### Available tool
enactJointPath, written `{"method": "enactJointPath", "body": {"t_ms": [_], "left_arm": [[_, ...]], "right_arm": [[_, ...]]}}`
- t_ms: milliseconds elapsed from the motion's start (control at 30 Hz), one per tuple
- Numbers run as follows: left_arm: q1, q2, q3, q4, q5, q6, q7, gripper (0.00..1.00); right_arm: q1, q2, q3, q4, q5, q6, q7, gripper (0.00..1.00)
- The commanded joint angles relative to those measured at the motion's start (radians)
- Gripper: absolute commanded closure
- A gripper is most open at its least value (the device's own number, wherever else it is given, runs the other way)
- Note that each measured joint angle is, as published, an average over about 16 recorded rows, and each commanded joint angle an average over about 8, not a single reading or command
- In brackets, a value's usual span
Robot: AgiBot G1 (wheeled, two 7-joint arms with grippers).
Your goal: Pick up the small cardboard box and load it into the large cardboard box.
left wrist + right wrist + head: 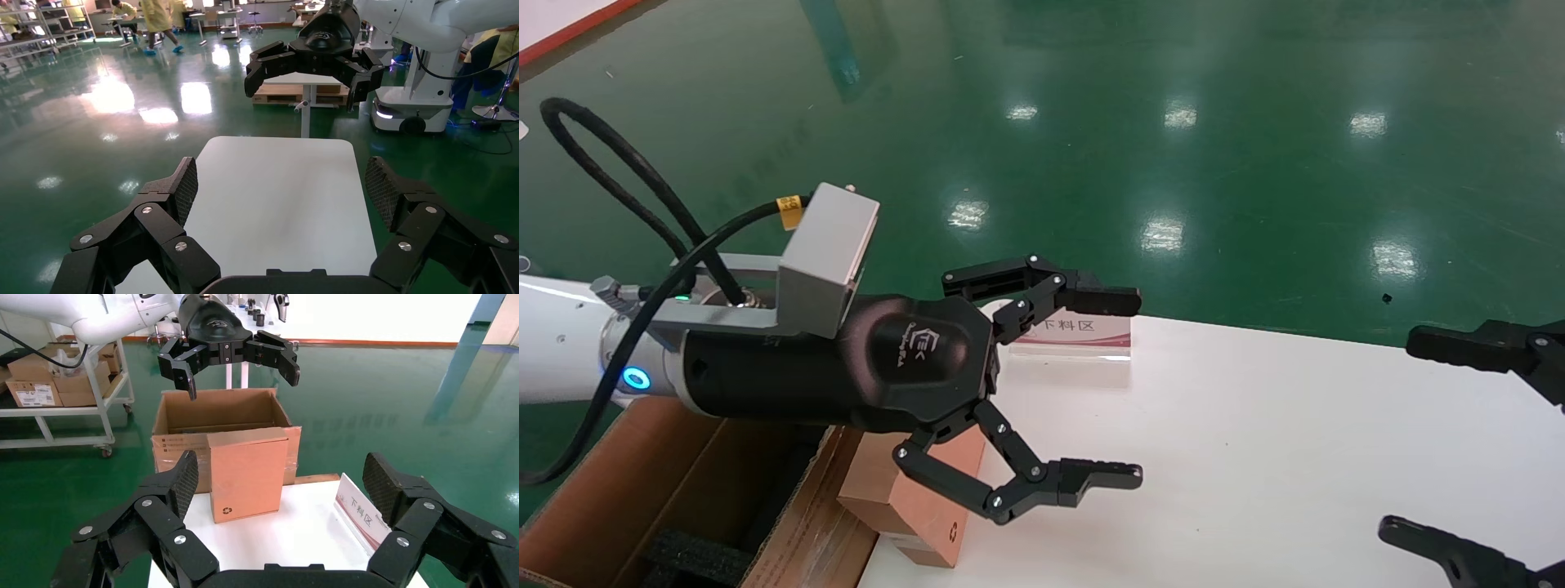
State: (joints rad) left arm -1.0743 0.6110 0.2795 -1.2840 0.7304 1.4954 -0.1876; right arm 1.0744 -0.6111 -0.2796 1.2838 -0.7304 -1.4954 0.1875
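Head view: the flat salmon-tan small cardboard box [911, 498] stands on the white desk [1254, 457] at its left edge, against the long brown large cardboard box [625, 490]; loading is not yet done. The left gripper [1128, 388] hangs above it, spread wide and empty.

Left wrist view: only bare desk lies between its fingers [183, 184].

Right wrist view: the right gripper [278, 478], also wide open, faces the small box from across the desk.

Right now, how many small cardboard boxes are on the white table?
1. The small cardboard box stands upright at the white table's left edge, next to the large cardboard box, under the open left pincer. None seems hidden.
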Motion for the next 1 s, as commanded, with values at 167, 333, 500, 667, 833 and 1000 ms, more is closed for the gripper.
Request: {"method": "enactJointPath", "body": {"t_ms": [167, 333, 500, 667, 833, 1000], "left_arm": [[0.0, 0.0, 0.0, 0.0, 0.0, 0.0, 0.0, 0.0], [0.0, 0.0, 0.0, 0.0, 0.0, 0.0, 0.0, 0.0], [0.0, -0.002, 0.001, 0.001, 0.003, -0.001, -0.001, 0.0], [-0.01, -0.019, 0.017, -0.01, 0.045, -0.012, -0.028, 0.0], [-0.062, -0.05, 0.059, -0.041, 0.146, -0.022, -0.109, 0.0], [-0.168, -0.067, 0.127, -0.062, 0.3, 0.0, -0.222, 0.0]], "right_arm": [[0.0, 0.0, 0.0, 0.0, 0.0, 0.0, 0.0, 0.0], [0.0, 0.0, 0.0, 0.0, 0.0, 0.0, 0.0, 0.0], [0.0, 0.0, 0.0, 0.0, 0.0, 0.0, 0.0, 0.0], [0.0, 0.0, 0.0, -0.001, 0.0, 0.0, 0.0, 0.0], [0.001, 0.0, -0.001, -0.001, 0.0, 0.0, -0.001, 0.0], [0.001, 0.0, -0.001, -0.001, 0.001, 0.0, -0.001, 0.0]]}}
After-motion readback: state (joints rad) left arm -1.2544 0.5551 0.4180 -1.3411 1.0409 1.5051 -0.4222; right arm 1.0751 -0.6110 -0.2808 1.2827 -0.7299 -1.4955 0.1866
